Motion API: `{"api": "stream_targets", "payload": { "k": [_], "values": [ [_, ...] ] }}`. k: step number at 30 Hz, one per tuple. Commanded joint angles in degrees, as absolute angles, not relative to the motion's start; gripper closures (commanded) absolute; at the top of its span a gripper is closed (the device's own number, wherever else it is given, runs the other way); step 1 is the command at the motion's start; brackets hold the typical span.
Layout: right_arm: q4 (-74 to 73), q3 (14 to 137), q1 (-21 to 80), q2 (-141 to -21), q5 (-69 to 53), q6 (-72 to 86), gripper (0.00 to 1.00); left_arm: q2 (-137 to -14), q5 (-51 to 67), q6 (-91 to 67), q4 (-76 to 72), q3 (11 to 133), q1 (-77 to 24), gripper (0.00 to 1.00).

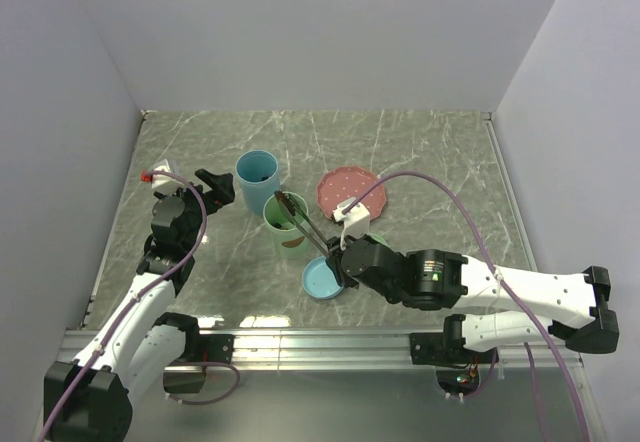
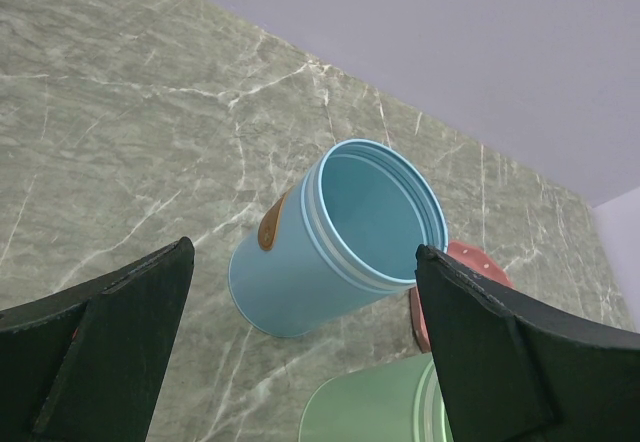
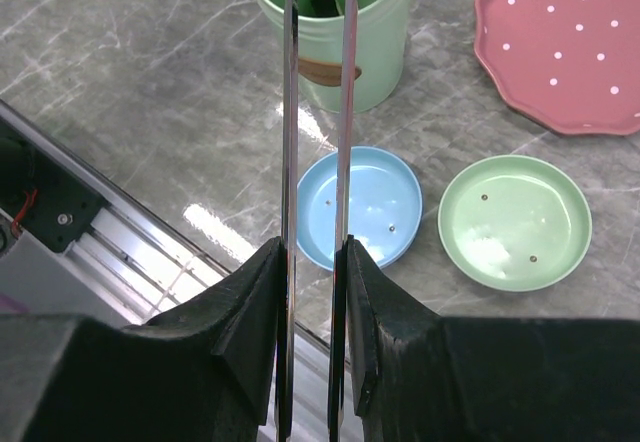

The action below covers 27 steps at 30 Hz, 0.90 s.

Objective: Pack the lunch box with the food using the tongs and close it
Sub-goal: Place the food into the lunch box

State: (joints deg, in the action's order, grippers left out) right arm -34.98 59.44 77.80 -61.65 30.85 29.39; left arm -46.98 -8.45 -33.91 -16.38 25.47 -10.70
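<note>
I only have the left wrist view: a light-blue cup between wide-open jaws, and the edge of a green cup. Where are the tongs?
Observer: The long grey metal tongs are clamped in the right gripper's jaws, with their tips above the tall mint-green cup.
Operator: Anything inside that cup?
Observer: The right wrist view shows a small dark piece of food at the bottom, between the tong arms.
Operator: Are the lids on?
Observer: No. A round light-blue lid and a round green lid lie on the grey marble table, near that cup.
</note>
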Motion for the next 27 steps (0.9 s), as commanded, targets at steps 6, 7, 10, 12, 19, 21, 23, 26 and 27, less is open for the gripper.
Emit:
{"api": "stream_targets", "payload": {
  "k": [6, 7, 10, 12, 19, 21, 23, 26, 27],
  "values": [
    [-34.10, 59.33, 78.84, -60.65, 33.66, 30.67, 0.57, -45.79, -8.88, -34.54, -17.58, 24.87, -10.72, 0.01],
    [-34.19, 59.33, 78.92, -60.73, 33.66, 30.67, 0.56, -45.70, -8.88, -34.54, -17.67, 24.87, -10.72, 0.01],
    [-34.01, 59.24, 78.84, -60.82, 33.84, 30.59, 0.55, -45.79, -8.88, -34.54, -17.75, 24.79, -10.72, 0.01],
    [-33.84, 59.33, 78.84, -60.65, 33.84, 30.50, 0.54, -45.97, -8.79, -34.54, -17.75, 24.87, -10.72, 0.00],
    [-33.84, 59.33, 78.75, -60.38, 36.03, 31.11, 0.54, -45.79, -8.88, -34.54, -17.84, 24.79, -10.72, 0.01],
    [-33.66, 59.33, 78.75, -60.29, 36.65, 31.20, 0.54, -45.88, -8.79, -34.63, -17.84, 24.79, -10.72, 0.00],
    [-33.40, 59.15, 78.66, -60.29, 37.35, 30.94, 0.53, -45.97, -8.70, -34.63, -17.93, 24.79, -10.72, 0.01],
    [-31.82, 59.06, 77.61, -60.64, 37.35, 29.88, 0.52, -46.14, -8.53, -34.63, -18.10, 24.79, -10.72, 0.00],
    [-30.95, 58.98, 77.00, -60.82, 37.44, 29.45, 0.52, -46.14, -8.53, -34.63, -18.02, 24.79, -10.72, 0.01]
  ]
}}
